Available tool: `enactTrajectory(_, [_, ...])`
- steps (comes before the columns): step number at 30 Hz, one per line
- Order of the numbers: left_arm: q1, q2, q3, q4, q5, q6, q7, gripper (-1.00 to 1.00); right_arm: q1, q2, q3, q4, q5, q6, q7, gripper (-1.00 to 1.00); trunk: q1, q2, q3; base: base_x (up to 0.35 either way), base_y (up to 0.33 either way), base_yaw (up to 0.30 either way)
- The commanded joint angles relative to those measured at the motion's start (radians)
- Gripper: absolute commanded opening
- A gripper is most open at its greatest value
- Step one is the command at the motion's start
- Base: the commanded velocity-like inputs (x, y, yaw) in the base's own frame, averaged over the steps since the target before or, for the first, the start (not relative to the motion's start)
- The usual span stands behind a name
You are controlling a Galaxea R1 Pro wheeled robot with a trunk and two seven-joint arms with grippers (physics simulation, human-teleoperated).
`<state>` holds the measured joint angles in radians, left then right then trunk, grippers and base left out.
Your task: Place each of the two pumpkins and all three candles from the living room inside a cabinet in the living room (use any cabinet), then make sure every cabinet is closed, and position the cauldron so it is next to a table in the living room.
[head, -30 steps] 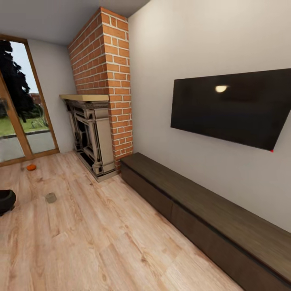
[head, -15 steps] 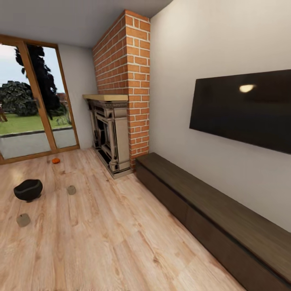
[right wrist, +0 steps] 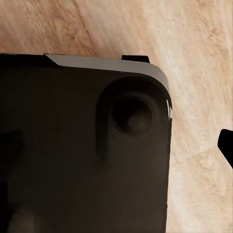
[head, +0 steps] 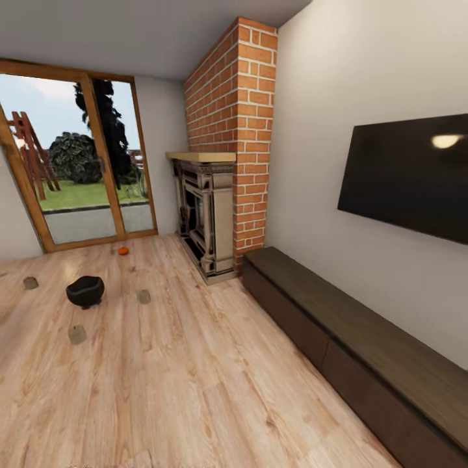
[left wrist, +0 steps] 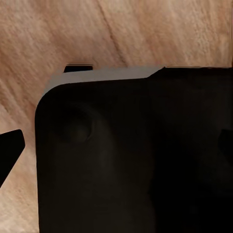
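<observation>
In the head view the black cauldron (head: pixel 85 291) stands on the wooden floor at the left, near the glass doors. Three squat grey candles lie around it: one (head: pixel 30 283) to its left, one (head: pixel 143 296) to its right, one (head: pixel 77 334) nearer to me. A small orange pumpkin (head: pixel 123 250) sits farther back by the door frame. The long low dark-brown cabinet (head: pixel 338 338) runs along the right wall, its fronts shut. The table is out of view. A dark finger tip (left wrist: pixel 9 151) edges the left wrist view, another finger tip (right wrist: pixel 226 144) the right wrist view.
A brick chimney with a stone fireplace (head: pixel 207 218) stands between the doors and the cabinet. A black TV (head: pixel 409 175) hangs above the cabinet. Glass doors (head: pixel 78 169) close the far end. Both wrist views look down past a dark robot body (left wrist: pixel 136 155) at floorboards.
The head camera has turned left, so the whole picture slid right. A third candle and more of the glass doors have come into view.
</observation>
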<state>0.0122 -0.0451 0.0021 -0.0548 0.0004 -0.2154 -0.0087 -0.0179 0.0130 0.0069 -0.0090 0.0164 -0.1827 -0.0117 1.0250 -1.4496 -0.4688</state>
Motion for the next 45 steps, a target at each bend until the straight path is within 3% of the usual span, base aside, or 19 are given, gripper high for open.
enactTrajectory(1, [0.000,-0.001,0.001,-0.011,0.001,-0.002,0.000,1.00,-0.001,0.002,0.000,0.001,0.002,-0.003,-0.001,1.00,0.000,0.000,-0.001,0.000,0.000,0.277])
enactTrajectory(4, [0.000,-0.005,0.003,-0.066,0.021,0.001,0.008,1.00,-0.001,0.009,0.004,-0.008,0.002,-0.003,-0.001,1.00,0.000,0.000,-0.001,0.000,0.000,0.277])
enactTrajectory(7, [-0.004,-0.008,0.005,-0.120,0.098,0.008,0.012,1.00,-0.001,0.012,0.012,-0.055,0.002,0.000,0.002,1.00,0.000,0.000,-0.001,0.000,0.000,0.277])
enactTrajectory(10, [-0.017,-0.012,0.002,-0.185,0.216,0.033,0.013,1.00,-0.001,0.013,0.018,-0.101,0.004,0.001,0.002,1.00,0.000,0.000,-0.002,0.000,0.000,0.277])
enactTrajectory(13, [-0.037,-0.011,0.001,-0.228,0.265,0.075,0.013,1.00,-0.001,0.013,0.020,-0.140,0.005,0.003,0.002,1.00,0.000,0.000,-0.003,0.000,0.000,0.277])
enactTrajectory(20, [-0.096,-0.020,0.005,-0.257,0.291,0.134,0.014,1.00,-0.001,0.013,0.021,-0.182,0.004,0.000,0.010,1.00,0.000,0.000,-0.008,0.000,0.000,0.274])
enactTrajectory(45, [-0.101,-0.021,0.011,-0.250,0.296,0.101,0.012,1.00,-0.001,0.013,0.018,-0.186,-0.007,-0.001,0.006,1.00,0.000,0.000,-0.023,0.000,0.000,0.187])
